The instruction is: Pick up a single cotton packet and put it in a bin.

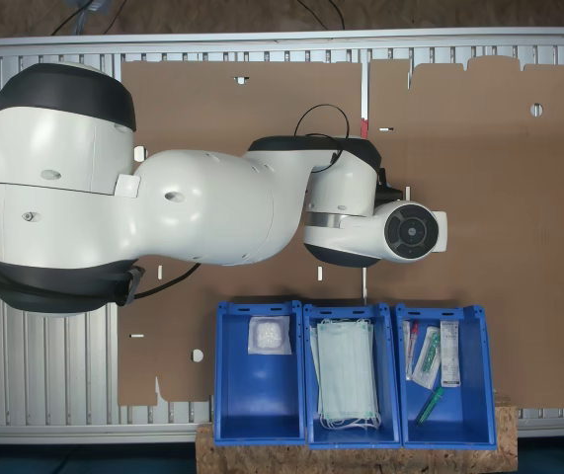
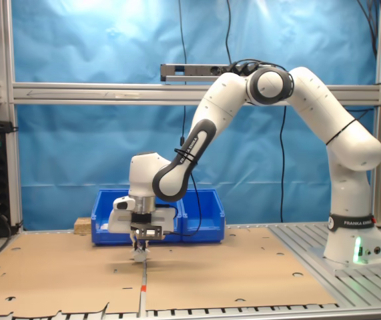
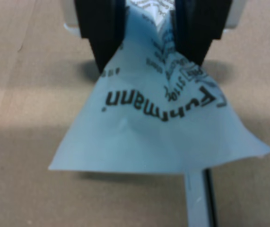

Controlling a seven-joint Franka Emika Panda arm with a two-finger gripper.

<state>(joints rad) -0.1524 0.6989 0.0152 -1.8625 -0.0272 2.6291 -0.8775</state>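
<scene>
You have the cotton packet point(image 3: 158, 123), light, thin and floppy, so best pinched at an edge, hanging at centre frame in the wrist view with its middle clamped between the nearly closed end effector point(image 3: 148, 33) fingers, above the cardboard surface point(image 3: 26, 142).

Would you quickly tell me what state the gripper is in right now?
Gripper: closed on the cotton packet, which hangs from the fingers just above the cardboard.
</scene>
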